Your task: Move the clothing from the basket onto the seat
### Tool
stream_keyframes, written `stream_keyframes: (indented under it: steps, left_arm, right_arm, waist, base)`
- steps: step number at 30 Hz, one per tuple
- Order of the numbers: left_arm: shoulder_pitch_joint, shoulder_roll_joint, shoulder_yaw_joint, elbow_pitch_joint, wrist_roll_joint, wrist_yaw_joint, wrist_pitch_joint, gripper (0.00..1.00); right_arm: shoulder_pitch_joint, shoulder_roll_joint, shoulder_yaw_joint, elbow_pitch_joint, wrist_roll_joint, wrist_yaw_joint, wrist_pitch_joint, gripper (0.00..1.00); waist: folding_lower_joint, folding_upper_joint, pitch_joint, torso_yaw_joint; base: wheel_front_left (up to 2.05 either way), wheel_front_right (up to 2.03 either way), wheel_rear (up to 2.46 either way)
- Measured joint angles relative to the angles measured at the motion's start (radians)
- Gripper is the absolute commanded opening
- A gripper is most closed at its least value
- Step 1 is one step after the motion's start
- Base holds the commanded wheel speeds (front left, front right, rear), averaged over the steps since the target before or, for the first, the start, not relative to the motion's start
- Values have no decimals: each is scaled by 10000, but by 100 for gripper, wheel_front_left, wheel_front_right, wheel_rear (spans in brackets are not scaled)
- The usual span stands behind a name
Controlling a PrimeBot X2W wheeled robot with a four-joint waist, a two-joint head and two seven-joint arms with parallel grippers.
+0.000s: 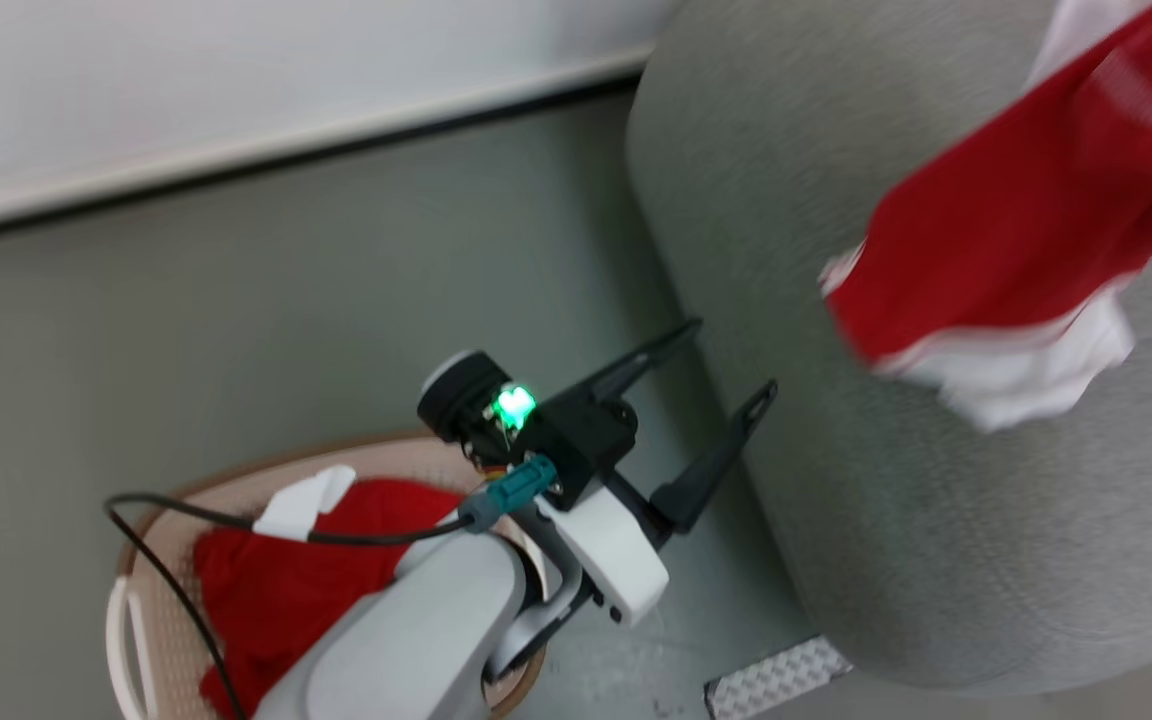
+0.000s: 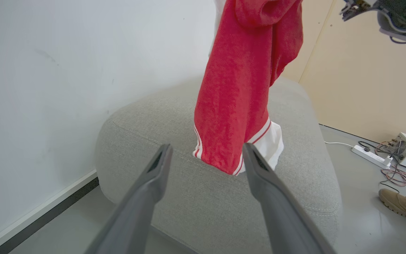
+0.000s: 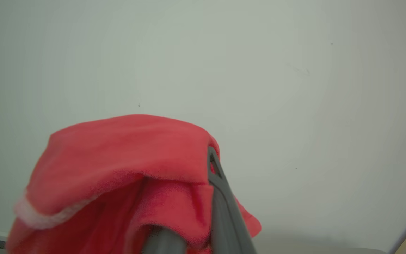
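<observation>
seat (image 1: 836,520): large grey fabric-upholstered block, rounded corners, seam along its side; everything below is placed relative to it.
hanging garment (image 2: 236,106): bright red soft fabric with a white hem panel and stripes. It hung above the seat top, long axis vertical, white hem lowest. Couldn't tell whether the hem touched the seat.
right gripper (image 3: 192,197): fingers were clamped on a bunched fold at the garment's top, with cloth draped over one of them. It was held high over the seat, pointing toward the pale wall.
key relation: the garment hung straight below the right fingers, with the seat straight below the garment. Lowering or letting go looked like the next move, so that was the right arm's job.
left gripper (image 1: 734,358): two long dark fingers were spread apart with nothing between them. It hovered beside the seat's flank, tips aimed at the seat and the hem.
basket garment (image 1: 266,590): second red-and-white piece, lay inside the basket.
basket (image 1: 236,490): oval cream-white perforated plastic with a brown rim and white handle. It sat on the floor near the seat's flank, under the left forearm.
progress: judged about half done, with one piece not yet fetched.
</observation>
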State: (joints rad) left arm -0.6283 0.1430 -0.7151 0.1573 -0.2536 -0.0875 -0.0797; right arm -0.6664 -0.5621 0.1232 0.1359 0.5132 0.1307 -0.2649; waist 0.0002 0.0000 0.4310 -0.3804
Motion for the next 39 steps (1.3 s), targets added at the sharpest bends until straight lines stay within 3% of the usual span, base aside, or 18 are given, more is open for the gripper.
stream_keyframes:
  steps: [11,15,18,24,27,28,29,30,39]
  left_arm:
    - [-1313,27,44,-324,460,63,219,100]
    - [-1440,-27,-38,-343,514,90,209,100]
    - [-1445,-71,-71,-349,516,190,207,100]
    - [-1216,-65,-100,-322,508,374,113,100]
    - [-1064,-54,-138,-299,449,433,79,100]
    - [-1026,-58,-140,-299,416,445,71,100]
    - [-997,-56,-111,-286,410,485,17,100]
    - [-980,-42,-73,-267,403,537,-13,100]
    - [-546,42,174,92,-52,690,-453,100]
  right_arm:
    - [-4285,-2406,-955,3342,314,0,50,0]
    - [-5115,-2809,-1089,4838,477,0,100,0]
    - [-5366,-2671,-1191,6138,558,0,278,0]
    - [-5219,-1333,-700,7900,614,0,261,0]
    - [-5085,-1097,-481,8579,570,0,261,0]
    - [-5083,-1097,-445,8742,570,0,259,29]
    - [-5082,-1099,-403,8882,571,0,253,77]
    - [-5084,-1072,-293,9016,570,0,311,100]
    - [-4305,-978,1258,8769,571,0,382,100]
  waist:
    - [1,0,2509,1260]
    - [0,0,3056,1776]
    - [0,0,3348,2112]
    - [0,0,3636,2455]
    - [-1,0,3484,2452]
    - [-1,0,3424,2450]
    - [-1,0,3360,2449]
    - [-1,0,3290,2442]
    - [-3,0,2350,2193]
  base:
    - [0,0,0]
    - [0,0,0]
    - [0,0,0]
    - [0,0,0]
    - [0,0,0]
    - [0,0,0]
    - [0,0,0]
    - [0,0,0]
    - [0,0,0]
